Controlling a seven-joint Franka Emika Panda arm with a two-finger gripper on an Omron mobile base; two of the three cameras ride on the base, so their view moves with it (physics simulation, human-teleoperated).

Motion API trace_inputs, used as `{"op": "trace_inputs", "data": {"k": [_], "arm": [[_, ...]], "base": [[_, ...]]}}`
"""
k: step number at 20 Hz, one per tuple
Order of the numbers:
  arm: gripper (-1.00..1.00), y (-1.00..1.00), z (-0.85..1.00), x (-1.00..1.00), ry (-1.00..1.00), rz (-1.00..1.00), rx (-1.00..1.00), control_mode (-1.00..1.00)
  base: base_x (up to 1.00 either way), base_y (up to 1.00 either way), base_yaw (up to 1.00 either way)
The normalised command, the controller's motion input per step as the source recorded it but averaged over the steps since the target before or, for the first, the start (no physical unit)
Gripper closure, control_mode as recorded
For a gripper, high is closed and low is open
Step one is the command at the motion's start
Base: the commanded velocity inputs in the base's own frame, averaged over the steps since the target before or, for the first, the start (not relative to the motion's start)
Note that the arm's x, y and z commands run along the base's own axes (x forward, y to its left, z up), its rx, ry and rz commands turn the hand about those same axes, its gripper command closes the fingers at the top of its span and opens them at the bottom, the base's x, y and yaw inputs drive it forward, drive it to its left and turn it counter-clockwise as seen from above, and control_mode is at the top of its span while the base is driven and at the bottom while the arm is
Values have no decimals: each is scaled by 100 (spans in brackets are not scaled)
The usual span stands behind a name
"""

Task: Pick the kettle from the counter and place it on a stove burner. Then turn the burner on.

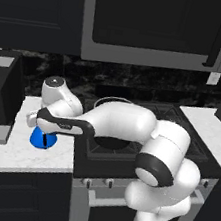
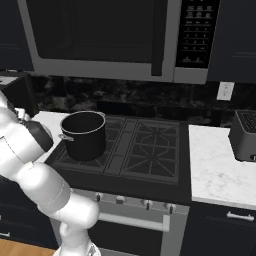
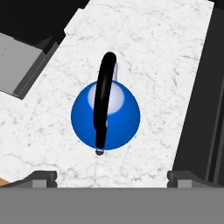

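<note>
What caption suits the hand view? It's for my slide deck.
Open gripper poised directly above the blue kettle, which stands on the white counter.

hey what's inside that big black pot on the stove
Nothing can be made out inside the pot: the right base view shows its open rim and a dark inner wall, but the bottom is covered by the near wall. It stands on the cooktop's left grate.

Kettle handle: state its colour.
Black, arching over the small bright-blue cone-shaped kettle on the white veined stone counter; the hand view shows it best.
</note>
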Motion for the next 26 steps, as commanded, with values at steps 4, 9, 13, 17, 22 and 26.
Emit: {"op": "trace_inputs", "data": {"k": [4, 9, 13, 17, 22, 26], "arm": [[-100, 8, -12, 18, 0, 0, 0, -100], [-100, 11, -5, 15, 0, 0, 0, -100], [-100, 24, -11, 24, 0, 0, -2, -100], [-100, 19, -18, 26, 0, 0, -5, -100], [-100, 20, -13, 26, 1, 0, -8, -100], [-100, 16, -12, 22, 0, 0, -8, -100]], "base": [[0, 0, 0], [0, 0, 0], [0, 0, 0], [0, 0, 0], [0, 0, 0], [0, 0, 0]]}}
